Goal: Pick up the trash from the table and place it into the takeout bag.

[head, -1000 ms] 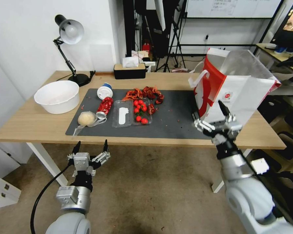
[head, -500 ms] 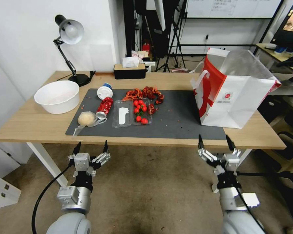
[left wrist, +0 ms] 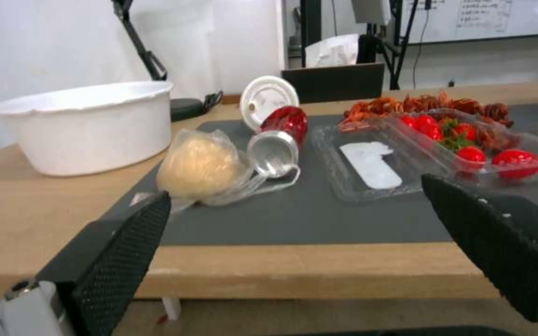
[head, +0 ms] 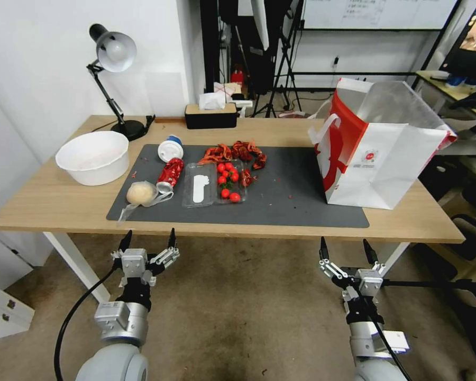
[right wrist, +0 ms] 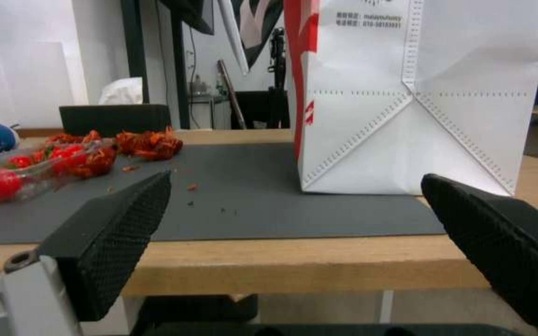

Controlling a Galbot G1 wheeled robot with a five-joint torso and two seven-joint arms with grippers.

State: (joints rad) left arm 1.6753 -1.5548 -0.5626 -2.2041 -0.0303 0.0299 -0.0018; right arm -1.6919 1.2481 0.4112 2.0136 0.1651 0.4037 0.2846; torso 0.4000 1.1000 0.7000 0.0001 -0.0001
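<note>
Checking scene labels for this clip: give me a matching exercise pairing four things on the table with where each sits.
Things:
1. takeout bag
2. white bowl
3. crushed red can
4. tissue box

Places:
A. far edge of the table, middle
B. on the grey mat, lying down
C. bare wood left of the mat
D. upright at the mat's right end

Pairs: 1-D, 2-C, 3-B, 4-A

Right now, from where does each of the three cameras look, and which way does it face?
Head view: high on the robot, looking forward and down at the table and bag; shows the left gripper and right gripper, both open below the near edge.
Left wrist view: low before the table edge, facing the can and wrapped lump; own fingertips show.
Right wrist view: same height, facing the bag; own fingertips show.
Shared: both wrist views show the tomato tray.
</note>
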